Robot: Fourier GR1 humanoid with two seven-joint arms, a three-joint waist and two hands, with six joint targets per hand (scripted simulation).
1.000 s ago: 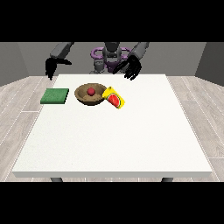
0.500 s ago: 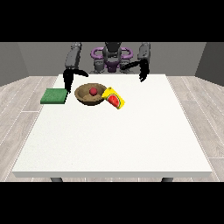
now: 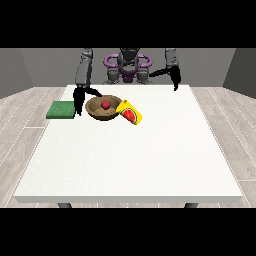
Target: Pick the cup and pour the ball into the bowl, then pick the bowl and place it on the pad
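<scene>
The red ball (image 3: 106, 104) sits in the brown bowl (image 3: 95, 109) near the table's (image 3: 130, 165) far edge, the yellow cup (image 3: 131, 112) lying tipped beside it, the green pad (image 3: 61, 109) at the far left corner. The hand at the view's left (image 3: 78, 98) hangs between pad and bowl, fingers straight down, thumb spread toward the bowl; the hand at the view's right (image 3: 174, 79) hangs over the far edge, its fingers too small to tell.

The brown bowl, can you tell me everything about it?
The bowl is round, brown and looks wooden, with a lighter inside. It sits upright on the white table, towards the robot's side. A small red ball lies inside it. A yellow cup lies tipped on its side right against the bowl's rim, on the view's right. A green pad lies apart from it on the view's left. The hand at the view's left hangs close beside the bowl; I cannot tell if it touches.
</scene>
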